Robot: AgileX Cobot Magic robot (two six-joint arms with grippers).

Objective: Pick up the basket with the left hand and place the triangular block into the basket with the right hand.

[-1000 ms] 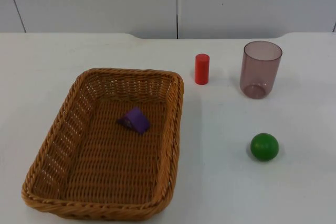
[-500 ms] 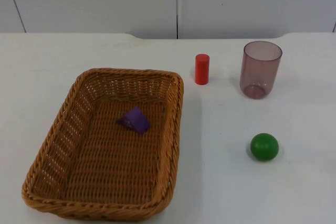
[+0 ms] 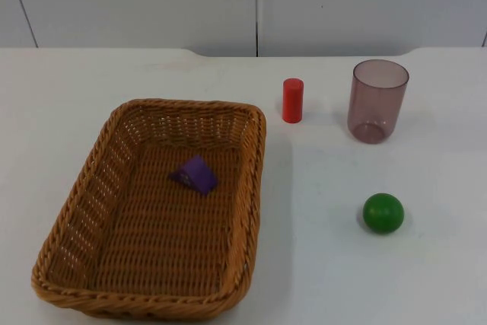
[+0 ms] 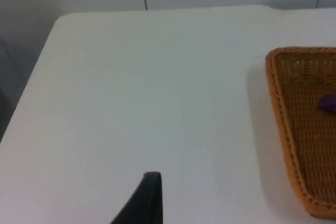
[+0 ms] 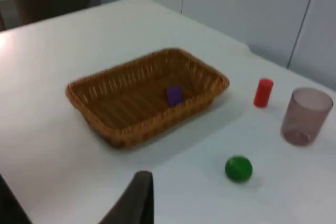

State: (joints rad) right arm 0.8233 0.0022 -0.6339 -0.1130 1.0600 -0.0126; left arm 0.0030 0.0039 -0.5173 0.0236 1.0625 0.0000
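Note:
A brown wicker basket (image 3: pixel 251 188) rests on the white table at the left. In it lies the purple triangular block (image 3: pixel 195 173), near the far middle of the basket floor; the right wrist view shows the block (image 5: pixel 174 95) too. My left gripper (image 4: pixel 149 195) hangs over bare table well to the left of the basket's rim (image 4: pixel 278 108), apart from it. My right gripper (image 5: pixel 137 195) is held high and far back from the basket (image 5: pixel 100 103). Both arms are moving, and neither gripper holds anything that I can see.
A red cylinder (image 3: pixel 293 100) stands just beyond the basket's far right corner. A tinted clear cup (image 3: pixel 377 101) stands to its right. A green ball (image 3: pixel 383 212) lies nearer the front right. The grey partition wall closes the far edge.

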